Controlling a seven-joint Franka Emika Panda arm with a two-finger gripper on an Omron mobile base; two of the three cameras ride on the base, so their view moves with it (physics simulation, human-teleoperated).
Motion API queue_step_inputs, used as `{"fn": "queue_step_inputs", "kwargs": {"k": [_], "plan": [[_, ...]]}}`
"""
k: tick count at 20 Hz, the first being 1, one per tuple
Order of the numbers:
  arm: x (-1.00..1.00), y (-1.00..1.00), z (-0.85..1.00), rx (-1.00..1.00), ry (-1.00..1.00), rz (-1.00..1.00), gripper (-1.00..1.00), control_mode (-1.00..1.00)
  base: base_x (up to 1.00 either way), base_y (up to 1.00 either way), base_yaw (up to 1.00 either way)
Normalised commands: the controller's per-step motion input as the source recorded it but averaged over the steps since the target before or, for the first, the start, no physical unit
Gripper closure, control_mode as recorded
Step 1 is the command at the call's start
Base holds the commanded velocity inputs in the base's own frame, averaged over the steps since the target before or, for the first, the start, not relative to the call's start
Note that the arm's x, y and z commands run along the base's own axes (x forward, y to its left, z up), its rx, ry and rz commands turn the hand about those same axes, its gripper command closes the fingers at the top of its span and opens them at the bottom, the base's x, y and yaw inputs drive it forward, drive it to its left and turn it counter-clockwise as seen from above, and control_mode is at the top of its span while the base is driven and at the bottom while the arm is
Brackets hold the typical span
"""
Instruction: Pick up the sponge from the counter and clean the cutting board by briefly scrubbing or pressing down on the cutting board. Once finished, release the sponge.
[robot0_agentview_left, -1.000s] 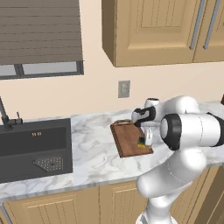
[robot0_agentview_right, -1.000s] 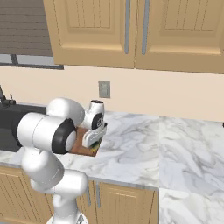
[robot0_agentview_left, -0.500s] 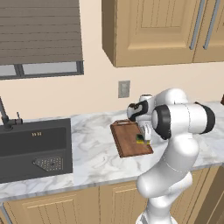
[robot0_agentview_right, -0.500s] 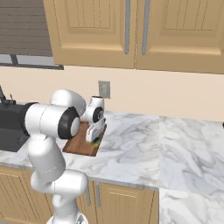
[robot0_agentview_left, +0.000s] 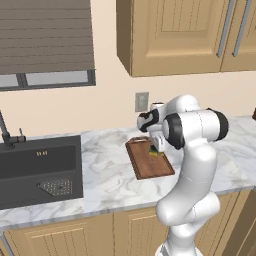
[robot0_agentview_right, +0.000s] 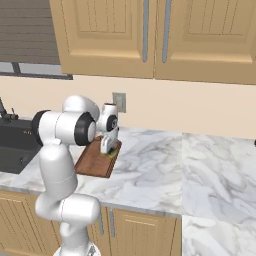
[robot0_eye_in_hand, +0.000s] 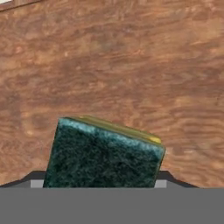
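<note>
Sponge (robot0_eye_in_hand: 103, 153) gripped in pincer (robot0_agentview_right: 108, 150), green scrub face toward hand camera, yellow body toward cutting board (robot0_agentview_left: 150, 161). Sponge (robot0_agentview_left: 154, 149) sits low over far half of board, near its right rim; contact with wood not certain from base views. Board lies on worktop (robot0_agentview_left: 107, 172), right of sink (robot0_agentview_left: 35, 167). Step judged: scrub. Press straight down, short strokes along grain, stay inside raised rim, hold grip firm until done, then let go.

Base cams sit behind the arm, left and right, facing forward-down, sharing the cutting board (robot0_agentview_left: 150, 158) under the hand (robot0_agentview_right: 107, 148). Hand cam: very close to board.
</note>
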Motion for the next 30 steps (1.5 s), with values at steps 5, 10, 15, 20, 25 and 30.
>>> {"fn": "queue_step_inputs", "kwargs": {"k": [5, 10, 15, 20, 25, 30], "plan": [[0.81, 0.13, -0.29, 0.02, -0.12, 0.13, 1.00, -1.00, 0.00, 0.00, 0.00], [0.83, 0.26, -0.25, 0.02, -0.05, 0.15, 1.00, -1.00, 0.00, 0.00, 0.00], [0.50, 0.58, -0.24, 0.00, -0.02, 0.17, 1.00, -1.00, 0.00, 0.00, 0.00], [0.04, 0.83, -0.23, 0.00, 0.00, 0.11, 1.00, -1.00, 0.00, 0.00, 0.00], [-0.23, 0.79, -0.11, 0.00, 0.00, 0.08, 1.00, -1.00, 0.00, 0.00, 0.00], [-0.52, 0.57, -0.15, 0.00, 0.00, 0.07, 1.00, -1.00, 0.00, 0.00, 0.00]]}}
